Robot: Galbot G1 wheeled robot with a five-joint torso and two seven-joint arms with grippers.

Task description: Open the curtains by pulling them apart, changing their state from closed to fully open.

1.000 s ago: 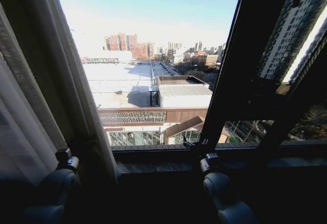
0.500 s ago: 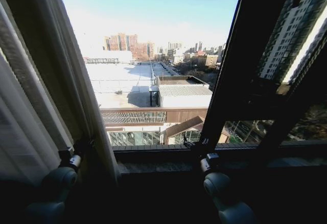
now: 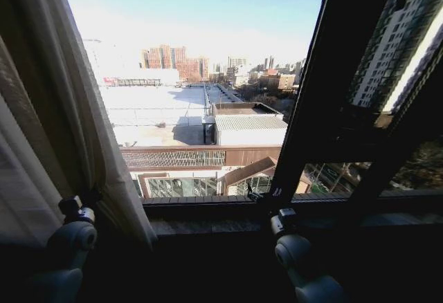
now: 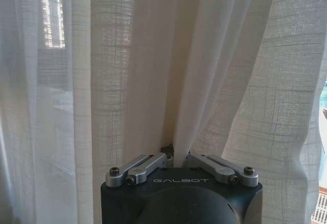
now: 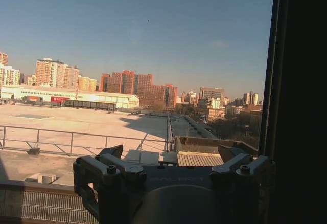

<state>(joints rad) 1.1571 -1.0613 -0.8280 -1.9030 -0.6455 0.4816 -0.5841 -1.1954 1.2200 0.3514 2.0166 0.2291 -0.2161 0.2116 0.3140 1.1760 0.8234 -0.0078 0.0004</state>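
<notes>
Two grippers | left gripper (image 4: 173, 158) jaws pinching curtains (image 4: 153, 70) | right gripper (image 5: 173, 155) jaws wide

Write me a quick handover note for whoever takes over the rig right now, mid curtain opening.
Left gripper: shut on a fold of the curtain, low at the window's left side.
Right gripper: open, holding nothing, by the dark window frame near the sill.
Done: the middle of the window is uncovered, with the city view clear.
Left: the bunched left panel hangs over the left part of the glass; pull it farther out.
</notes>
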